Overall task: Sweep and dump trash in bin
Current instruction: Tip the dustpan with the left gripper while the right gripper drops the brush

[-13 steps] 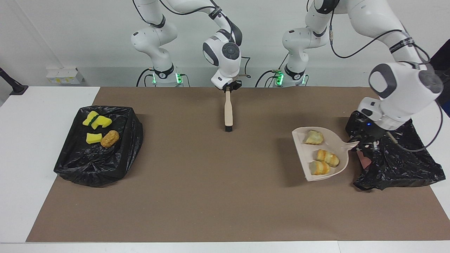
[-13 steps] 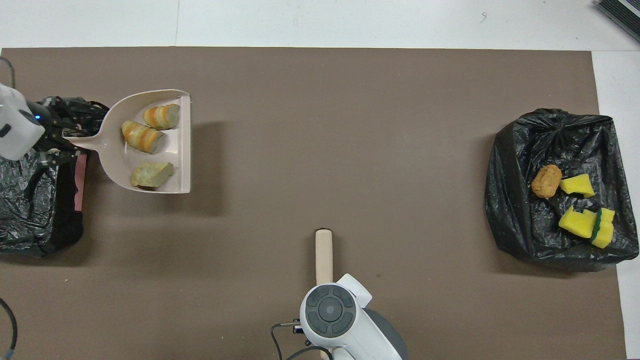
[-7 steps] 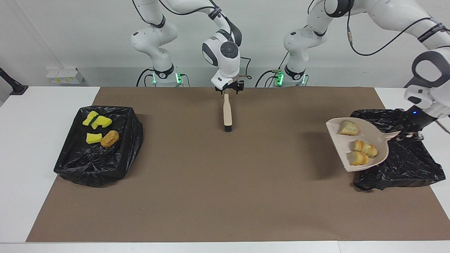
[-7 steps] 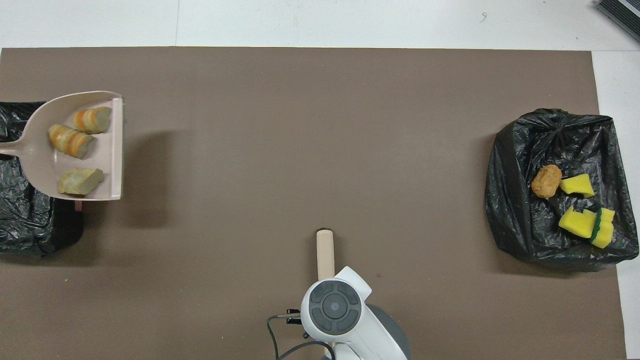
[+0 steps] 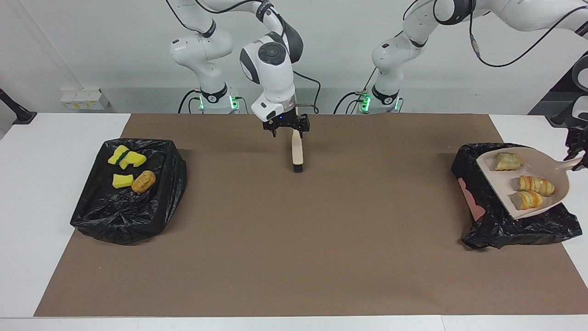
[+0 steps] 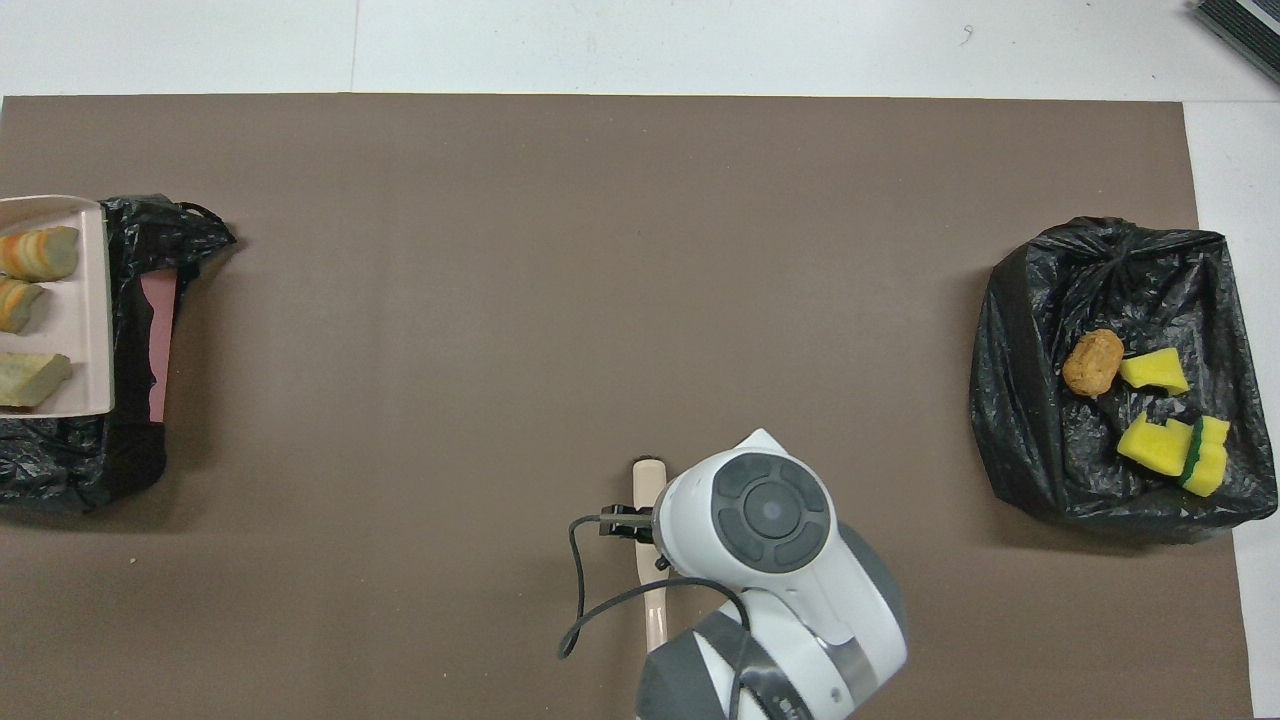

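The left claw (image 5: 575,154), clenched on the dustpan (image 5: 500,184) handle, holds it over the black bin (image 5: 519,225) to tip in three bread pieces (image 5: 535,185), while the right claw (image 5: 285,128) hangs released over the brush (image 5: 297,154) (lying on the bench (image 5: 294,239)), sweeping apparently done.

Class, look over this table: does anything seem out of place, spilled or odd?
Nothing is spilled. The brush lies loose mid-mat under the open right gripper. The left gripper holds the dustpan over a bin.
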Controlling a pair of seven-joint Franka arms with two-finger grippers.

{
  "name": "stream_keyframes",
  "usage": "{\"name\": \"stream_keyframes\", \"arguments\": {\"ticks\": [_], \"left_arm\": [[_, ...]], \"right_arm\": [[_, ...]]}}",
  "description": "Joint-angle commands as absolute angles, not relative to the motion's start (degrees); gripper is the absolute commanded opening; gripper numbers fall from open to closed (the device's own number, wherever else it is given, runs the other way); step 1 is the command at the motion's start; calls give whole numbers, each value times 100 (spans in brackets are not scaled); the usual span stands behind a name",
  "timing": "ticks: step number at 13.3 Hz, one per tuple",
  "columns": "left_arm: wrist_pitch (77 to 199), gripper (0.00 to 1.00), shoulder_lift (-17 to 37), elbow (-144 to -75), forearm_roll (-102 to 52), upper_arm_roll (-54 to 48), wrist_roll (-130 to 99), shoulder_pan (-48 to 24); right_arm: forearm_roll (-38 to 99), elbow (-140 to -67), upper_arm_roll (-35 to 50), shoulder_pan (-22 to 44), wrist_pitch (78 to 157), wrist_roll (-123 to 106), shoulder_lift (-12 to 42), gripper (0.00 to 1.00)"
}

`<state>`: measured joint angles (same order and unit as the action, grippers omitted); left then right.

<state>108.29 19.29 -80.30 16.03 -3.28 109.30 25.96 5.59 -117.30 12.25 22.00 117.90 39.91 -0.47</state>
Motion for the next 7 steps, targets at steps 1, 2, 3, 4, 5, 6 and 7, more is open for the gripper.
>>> {"name": "stream_keyframes", "arguments": {"ticks": [1,2,3,4,5,6,7], "left_arm": [[11204,0,1786,-8268,2459,-308,10654,2505],[11363,0,1723,-8453,2861,-308,10426,2400],[11460,0,1566,-8725,3613,-308,10032,2217],[11452,0,1373,-9041,4091,-316,9393,2171],[11452,0,1136,-9427,4444,-316,8856,2006],[11443,0,986,-9666,4917,-316,8685,1908],[11417,0,889,-9790,5270,-325,8658,1890]], "right_arm": [[141,-11252,1266,1847,11454,3780,-53,100],[141,-11015,1266,1637,11330,3614,-53,100],[141,-10856,1266,1426,11268,3343,-53,100],[141,-10724,1266,1250,11215,3044,-61,100],[141,-10566,1266,1083,11154,2771,-53,100],[141,-10469,1248,977,11101,2577,-53,100],[106,-10355,1144,923,11022,2427,-61,100]]}}
